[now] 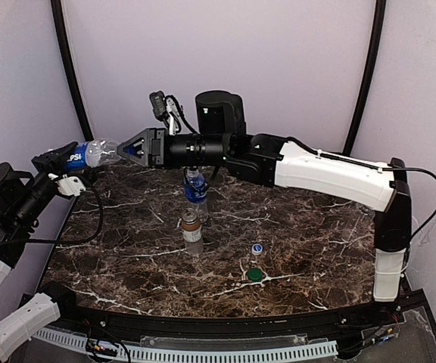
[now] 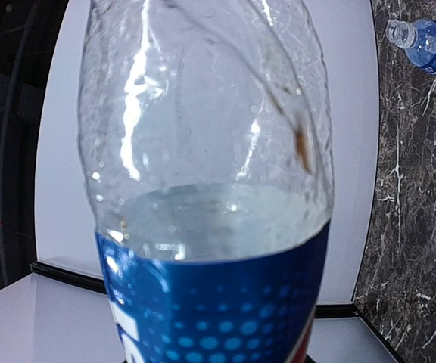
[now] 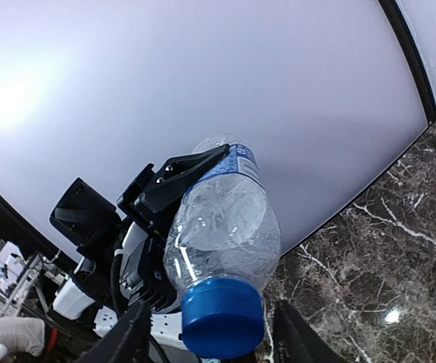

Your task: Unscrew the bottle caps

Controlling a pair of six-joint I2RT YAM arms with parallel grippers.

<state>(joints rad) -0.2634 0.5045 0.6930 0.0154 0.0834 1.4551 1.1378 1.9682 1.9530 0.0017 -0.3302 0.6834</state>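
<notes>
Blue cap point(image 3: 222, 318) sat between the right gripper's point(image 3: 215, 329) open fingers, gaps both sides.
Left gripper point(image 1: 55, 160) was clamped round the bottle point(image 2: 203, 189), holding it sideways.

Clear blue-labelled bottle point(image 3: 222, 219), blue cap point(image 3: 222, 318), white-veined brown table point(image 1: 316, 249).

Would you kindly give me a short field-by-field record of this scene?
left tool: shut on held bottle, off the table
right tool: open, fingers flanking its blue cap
standing on table: brown bottle; blue-label bottle, neck open
loose caps on table: green cap; blue-white cap
</notes>
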